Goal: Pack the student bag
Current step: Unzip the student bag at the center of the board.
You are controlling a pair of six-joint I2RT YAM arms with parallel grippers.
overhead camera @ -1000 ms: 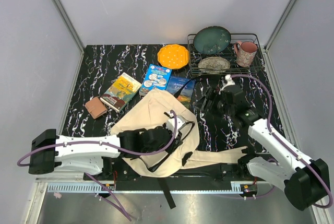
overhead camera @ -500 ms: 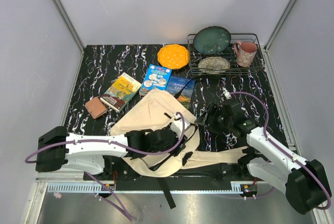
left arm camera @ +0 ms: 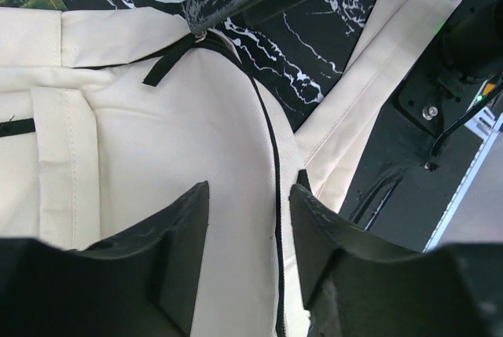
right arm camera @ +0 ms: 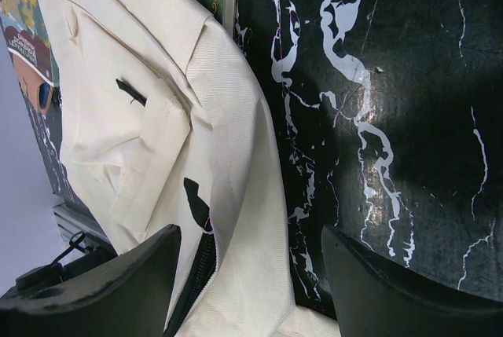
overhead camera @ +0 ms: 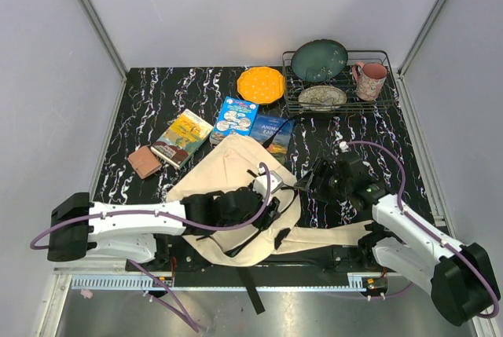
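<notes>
The student bag (overhead camera: 228, 166), cream fabric with black zipper pulls, lies flat at the near middle of the table. My left gripper (overhead camera: 271, 198) hovers over its right part, jaws apart. In the left wrist view, bare bag cloth (left arm camera: 141, 141) and a black zipper line (left arm camera: 274, 164) show between the fingers (left arm camera: 185, 227), and nothing is held. My right gripper (overhead camera: 309, 185) sits at the bag's right edge, open. In the right wrist view, the bag edge (right arm camera: 236, 117) and its zipper (right arm camera: 200, 262) lie under the wide gap.
Behind the bag lie a yellow-green book (overhead camera: 182, 138), a blue book (overhead camera: 235, 115), a dark blue book (overhead camera: 275, 134) and a small brown book (overhead camera: 145, 161). Farther back are an orange plate (overhead camera: 260, 84) and a wire rack (overhead camera: 292, 86) with a green plate, a bowl and a pink mug (overhead camera: 369, 79). A bag strap (overhead camera: 330, 236) trails toward the right arm's base.
My left gripper's jaws have opened over the bag. The right arm has come nearer and lower, from beside the dark blue book to the bag's right edge.
</notes>
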